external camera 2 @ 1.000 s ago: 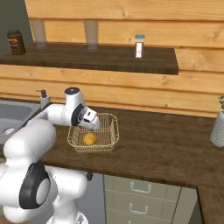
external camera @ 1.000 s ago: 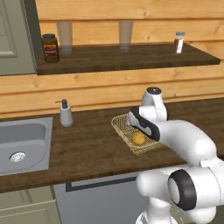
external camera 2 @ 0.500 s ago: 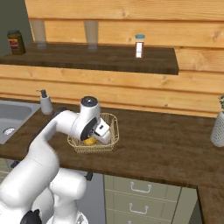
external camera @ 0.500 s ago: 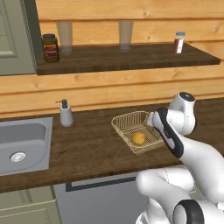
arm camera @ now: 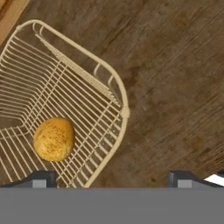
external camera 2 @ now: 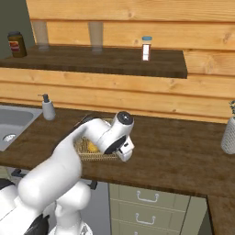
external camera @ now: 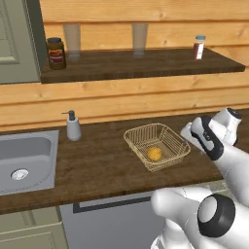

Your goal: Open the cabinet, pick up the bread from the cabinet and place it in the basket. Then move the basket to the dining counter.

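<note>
Dark wood worktop [external camera: 102, 165] is stretching across the middle of both base views, with a steel sink [external camera: 22, 163] sitting at the left edge and a soap dispenser [external camera: 73, 126] standing just beside it. Up on the shelf [external camera: 141, 63] a jar [external camera: 56, 52] is waiting at upper left and a small shaker [external camera: 198, 47] at upper right, well clear of the action.

Centre frame in the left base view, the basket [external camera: 156, 146] is resting flat on the worktop, and the bread [external camera: 154, 153] is lying inside it on the mesh floor, so that half of the job looks done. In the hand view the bun is showing at lower left, with the basket's rim [arm camera: 124, 113] curving through the middle.

Now the gripper [arm camera: 113, 178] is hovering above that near rim, jaws standing wide apart and holding nothing. One fingertip is sitting over the mesh and the other over bare wood, straddling the wire edge. My read: it is lining up to pinch the rim, since that thicker edge is the obvious handle for carrying the basket off to the dining counter.
</note>
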